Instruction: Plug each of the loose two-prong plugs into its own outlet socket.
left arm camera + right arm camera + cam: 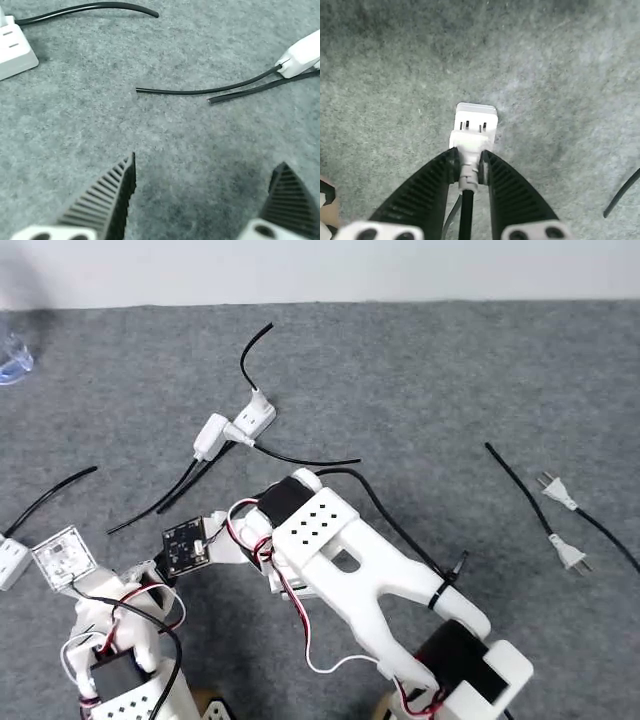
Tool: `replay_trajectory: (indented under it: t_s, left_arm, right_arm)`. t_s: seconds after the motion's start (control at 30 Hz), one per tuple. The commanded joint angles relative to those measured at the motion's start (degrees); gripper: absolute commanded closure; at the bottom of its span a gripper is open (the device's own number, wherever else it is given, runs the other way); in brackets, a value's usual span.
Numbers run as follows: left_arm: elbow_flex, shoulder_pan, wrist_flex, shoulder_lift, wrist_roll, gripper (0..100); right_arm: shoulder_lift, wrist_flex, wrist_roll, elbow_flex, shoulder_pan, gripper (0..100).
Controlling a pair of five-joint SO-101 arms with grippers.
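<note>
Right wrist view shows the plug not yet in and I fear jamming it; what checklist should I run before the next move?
1. Right gripper hold on plug: ok, shut on its body.
2. Prongs lined up with socket slots: not ok, a little left of them.
3. Plug fully seated: not ok, prongs show bare.
4. Socket braced against sliding: cannot tell.
5. Left gripper clear of cables: ok, open over bare carpet.
</note>
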Motion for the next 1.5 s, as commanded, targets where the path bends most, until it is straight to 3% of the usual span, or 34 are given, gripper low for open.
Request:
replay_trajectory:
  t_s: [0.0,0.93,1.47]
  left_arm:
    - [-0.40,-0.26,0.35,-0.53,-0.44,60]
    - [-0.40,-0.26,0.44,-0.53,-0.44,60]
    - [-0.40,-0.26,0.44,-0.53,-0.44,60]
  right_arm:
    - [-0.48,-0.75,0.62,-0.53,-0.13,98.9]
    - [5.93,-2.24,2.20,-1.23,1.36,98.9]
    - [16.66,-8.57,0.26,-1.49,1.27,98.9]
